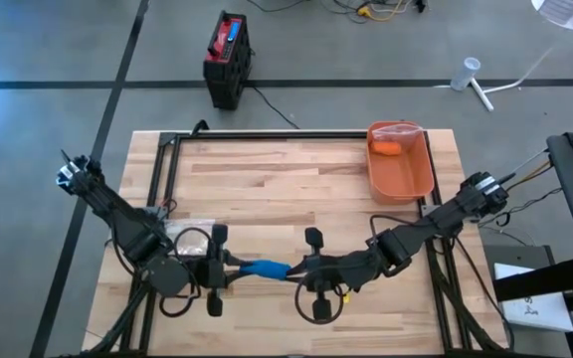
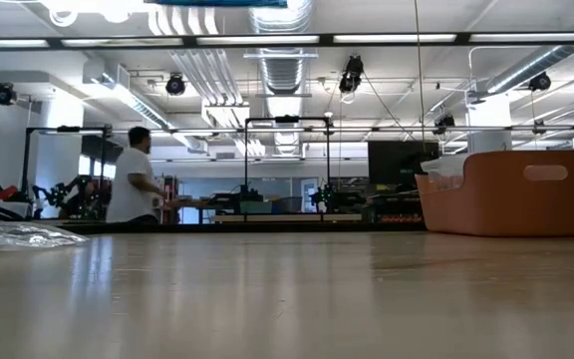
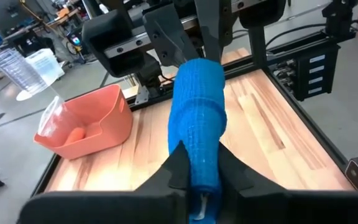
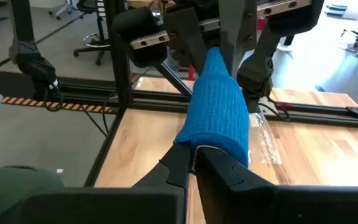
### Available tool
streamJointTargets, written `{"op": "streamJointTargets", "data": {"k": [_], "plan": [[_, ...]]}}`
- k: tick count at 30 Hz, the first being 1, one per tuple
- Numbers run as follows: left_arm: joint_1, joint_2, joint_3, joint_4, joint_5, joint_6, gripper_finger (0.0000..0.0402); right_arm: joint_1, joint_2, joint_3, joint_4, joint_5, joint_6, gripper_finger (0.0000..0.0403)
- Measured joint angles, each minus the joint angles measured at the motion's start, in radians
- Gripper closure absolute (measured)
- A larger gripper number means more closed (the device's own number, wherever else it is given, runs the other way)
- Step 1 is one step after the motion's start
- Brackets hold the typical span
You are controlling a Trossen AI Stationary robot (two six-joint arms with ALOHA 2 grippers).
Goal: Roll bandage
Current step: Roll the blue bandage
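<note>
Pale butcher-block wood makes up the worktop [image 1: 267,189], edged by a black metal frame [image 1: 257,136] along its far side and left edge. Seen from above, the two dark arms reach in from nine and three o'clock and meet near the six o'clock edge. An orange bin [image 1: 402,161] sits at about two o'clock on the worktop, with a small orange object [image 1: 389,149] lying inside it. A clear plastic bag [image 1: 189,237] lies at about eight o'clock, just beside the left arm's wrist. On the floor beyond the worktop at twelve o'clock stands a black and red box [image 1: 228,58]. The blue bandage [image 1: 265,268] is lifted off the wood and spans the gap between the two hands at six o'clock. The left hand [image 3: 199,175] has its fingers pressed onto one end of the bandage, pinching it. The right hand [image 4: 194,163] pinches the opposite end, its fingers closed tight against the blue fabric. In the low view a person [image 2: 133,178] stands far off in the room behind.
</note>
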Motion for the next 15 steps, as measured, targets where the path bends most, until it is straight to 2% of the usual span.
{"op": "streamJointTargets", "data": {"k": [4,9,12,15], "plan": [[0.000,-0.007,0.000,-0.004,-0.002,-0.024,0.0360,0.014,-0.036,0.009,-0.102,0.016,0.003,0.0357],[-0.002,-0.010,0.002,-0.005,-0.002,-0.053,0.0365,0.067,-0.091,0.034,-0.233,0.164,-0.004,0.0297],[0.009,-0.010,0.002,-0.007,-0.004,-0.088,0.0377,0.095,-0.090,0.030,-0.152,0.249,-0.107,0.0267],[0.024,-0.010,0.001,-0.008,-0.004,-0.139,0.0378,0.095,-0.052,0.029,-0.009,0.262,-0.211,0.0250]]}}
